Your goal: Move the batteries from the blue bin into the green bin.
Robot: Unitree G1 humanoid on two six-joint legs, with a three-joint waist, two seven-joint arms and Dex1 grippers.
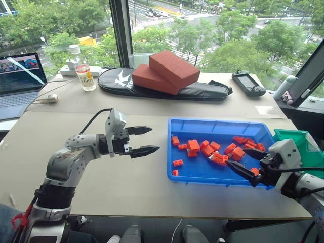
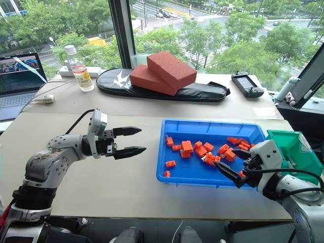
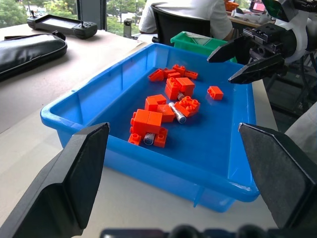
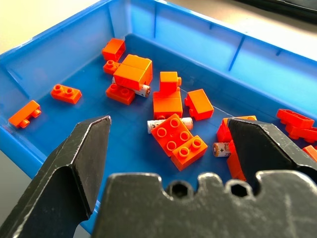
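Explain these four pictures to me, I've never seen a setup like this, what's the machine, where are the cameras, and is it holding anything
This is a humanoid robot with two arms at a table. Two pictures come from its head, looking down; the other two come from cameras on each wrist. Each arm ends in a two-fingered tool. The left tool hangs open over bare table. The right tool is open over the blue bin, holding nothing. That bin holds orange toy bricks with small batteries among them. The green bin sits beside it, on the robot's right.
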